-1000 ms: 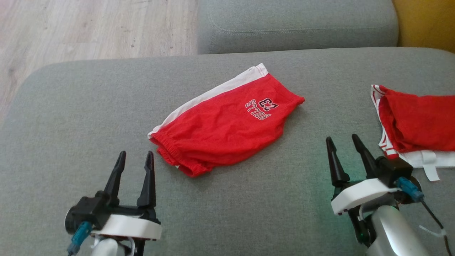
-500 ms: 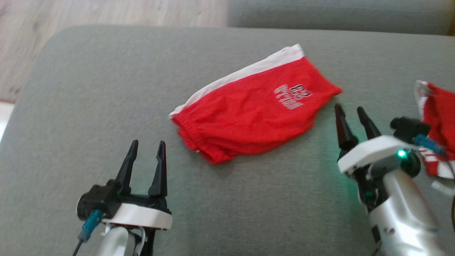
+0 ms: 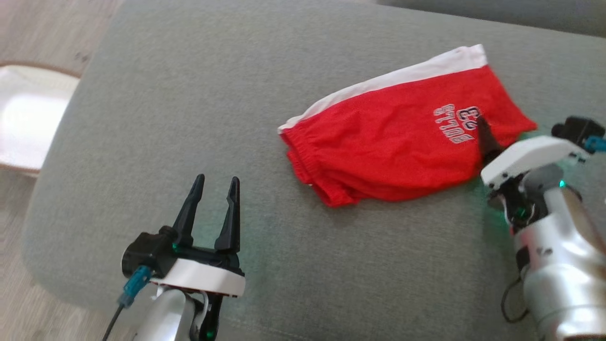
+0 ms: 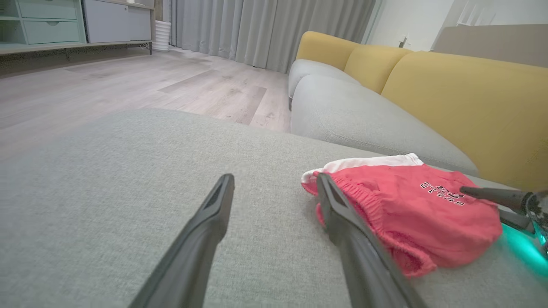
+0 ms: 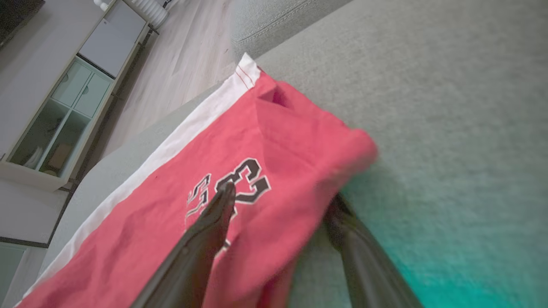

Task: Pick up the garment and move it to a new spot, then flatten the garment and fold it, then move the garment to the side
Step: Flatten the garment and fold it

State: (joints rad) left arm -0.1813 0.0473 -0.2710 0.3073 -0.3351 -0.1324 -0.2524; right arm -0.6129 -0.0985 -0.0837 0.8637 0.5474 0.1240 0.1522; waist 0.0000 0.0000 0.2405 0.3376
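Red garment (image 3: 393, 151) with white band and black-and-white lettering, on grey cushion (image 3: 189, 118).

— What is the large soft surface here?
— A grey sofa seat (image 3: 189, 118) of rough woven cloth. A second grey seat (image 4: 364, 115) is just beside it, and yellow back cushions (image 4: 462, 98) stand behind.
— And around the sofa?
— A pale wooden floor (image 4: 128, 81), grey curtains (image 4: 265, 30) at the far wall, and a low cabinet (image 4: 43, 21) with drawers. A flat white thing (image 3: 28, 118) lies on the floor near the seat; I cannot tell what it is.
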